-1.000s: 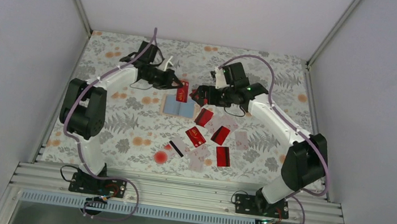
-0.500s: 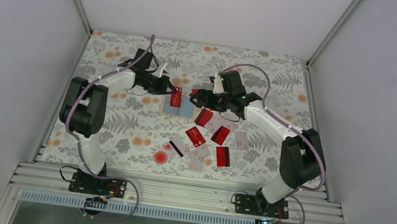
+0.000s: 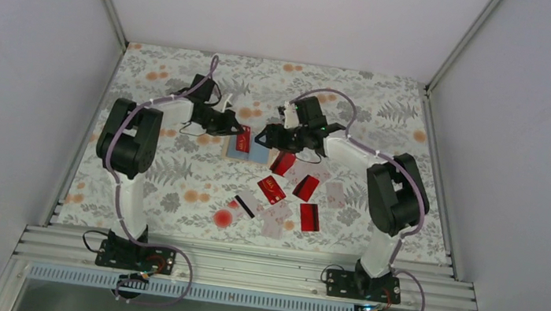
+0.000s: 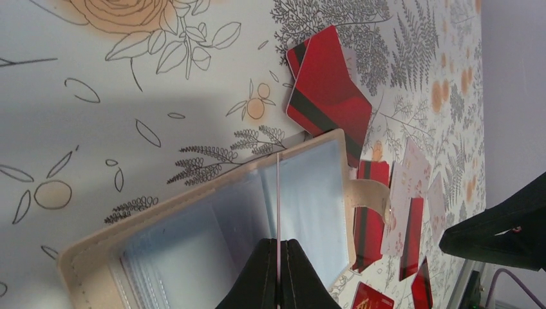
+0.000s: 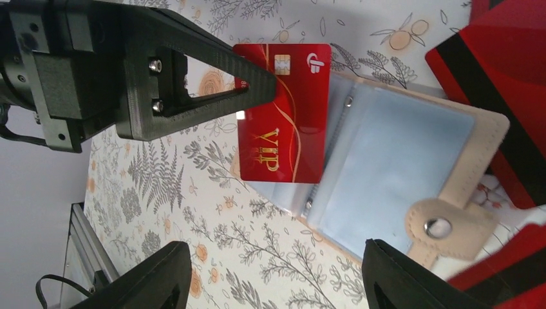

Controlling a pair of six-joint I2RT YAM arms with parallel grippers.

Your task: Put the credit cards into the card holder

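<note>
The left gripper (image 4: pixel 278 251) is clamped on one edge of a red VIP card (image 5: pixel 283 112), holding it over the open card holder (image 3: pixel 253 151). The holder lies flat, clear sleeves up, near the middle of the floral worktop (image 3: pixel 176 167), somewhat toward its far edge. The right gripper (image 5: pixel 277 257) hangs over the holder's right side with its fingers apart, and the other credit cards (image 3: pixel 271 190) lie scattered to the right of the holder and toward the near edge.

Bright, even light with soft shadows; all three views reasonably sharp.
</note>
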